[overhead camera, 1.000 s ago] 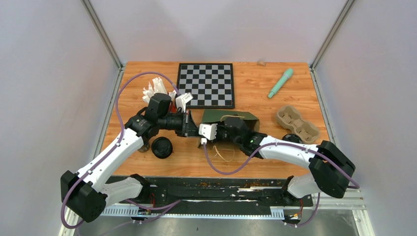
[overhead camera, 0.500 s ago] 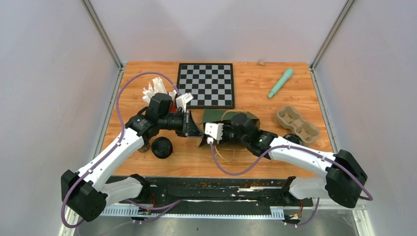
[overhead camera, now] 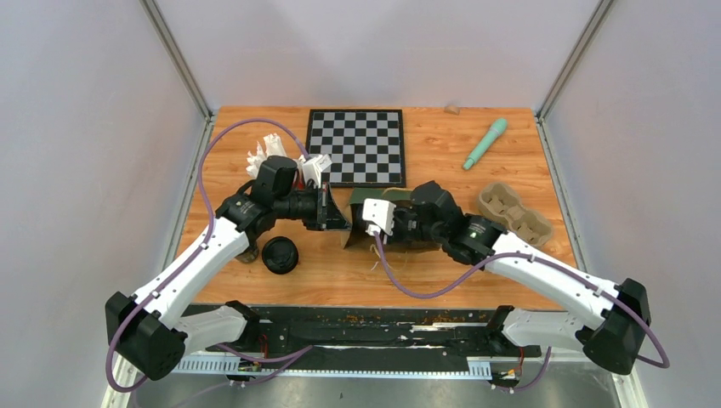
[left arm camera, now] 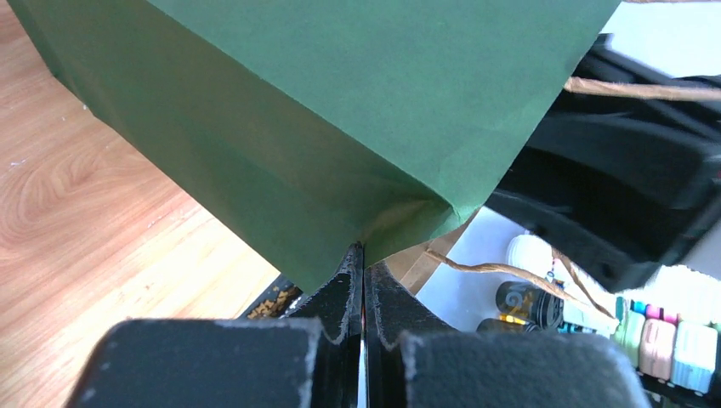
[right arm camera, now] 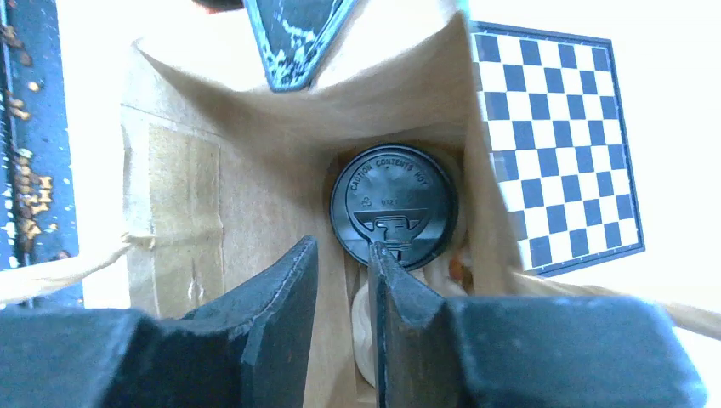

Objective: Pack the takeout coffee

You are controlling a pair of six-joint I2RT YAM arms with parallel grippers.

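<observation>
The orange-brown wooden table (overhead camera: 442,144) carries the dark green paper bag (left arm camera: 340,110), brown inside. My left gripper (left arm camera: 364,257) is pinched tight on a folded edge of that bag. My right gripper (right arm camera: 340,253) reaches into its mouth, jaws slightly apart and gripping nothing. One dark takeout coffee cup with round black plastic lid (right arm camera: 393,204) sits inside the bag. A second lidded dark cup (overhead camera: 280,254) stands on the table beside my left arm.

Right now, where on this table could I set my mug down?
Bare wood lies between the checkerboard and the teal stick, and at the front, between the lidded cup and the green bag. The middle is crowded: both arms meet at the bag.
</observation>
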